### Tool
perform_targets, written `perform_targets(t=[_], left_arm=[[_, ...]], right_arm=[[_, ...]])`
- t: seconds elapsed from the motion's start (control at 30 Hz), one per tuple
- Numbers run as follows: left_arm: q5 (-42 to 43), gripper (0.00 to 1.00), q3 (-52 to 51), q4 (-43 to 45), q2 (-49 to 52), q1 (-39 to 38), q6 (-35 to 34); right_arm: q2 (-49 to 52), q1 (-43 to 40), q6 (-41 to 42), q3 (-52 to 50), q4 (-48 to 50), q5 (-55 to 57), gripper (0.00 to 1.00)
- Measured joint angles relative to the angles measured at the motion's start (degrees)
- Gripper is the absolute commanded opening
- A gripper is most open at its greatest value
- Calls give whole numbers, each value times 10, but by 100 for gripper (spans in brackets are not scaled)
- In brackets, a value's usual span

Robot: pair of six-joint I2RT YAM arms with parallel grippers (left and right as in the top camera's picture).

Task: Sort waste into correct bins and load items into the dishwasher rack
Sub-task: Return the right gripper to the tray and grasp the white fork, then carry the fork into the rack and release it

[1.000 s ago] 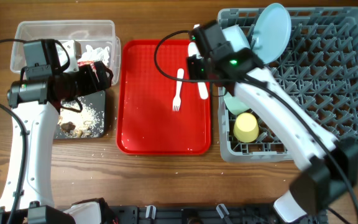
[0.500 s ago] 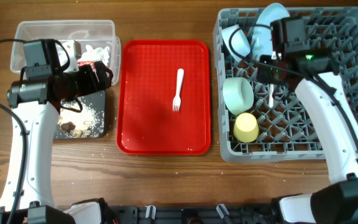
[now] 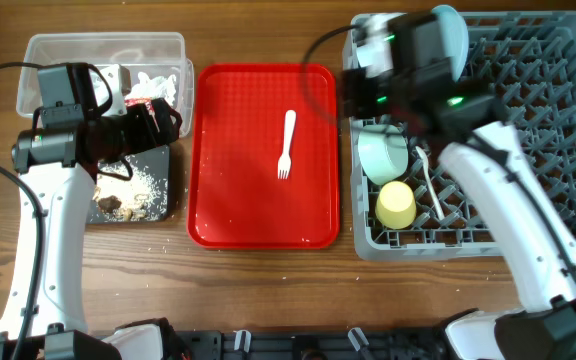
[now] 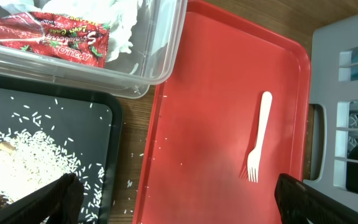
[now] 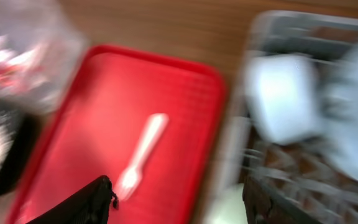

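White fork [image 5: 143, 155] lies flat on the red tray [image 5: 79, 137] just ahead of my right gripper [image 5: 178, 190], jaws spread and empty; a shallow pinch may skid it across that slick surface.

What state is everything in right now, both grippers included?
Left gripper: open, empty.
Right gripper: open, empty.
White plastic fork: flat on red serving tray, not loaded.
White plastic spoon: lying in grey pegged rack.
Mint-green bowl: in rack.
Small yellow cup: in rack.
Pale blue round plate: on edge in rack.
Red crinkled wrapper: in clear plastic tub, beside white tissue.
Black rectangular tray: holding pale crumbs.
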Motion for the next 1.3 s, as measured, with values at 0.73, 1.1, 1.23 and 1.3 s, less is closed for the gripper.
perform_targets(t=[0.73, 1.1, 1.23, 1.3], left_arm=[[0, 100, 0, 0, 0, 0, 0], [0, 100, 0, 0, 0, 0, 0], [0, 100, 0, 0, 0, 0, 0], [0, 100, 0, 0, 0, 0, 0]], right_arm=[[328, 95, 53, 0, 79, 8, 54], [341, 95, 35, 10, 70, 36, 4], [340, 95, 34, 16, 42, 43, 4], [335, 95, 34, 20, 19, 45, 4]])
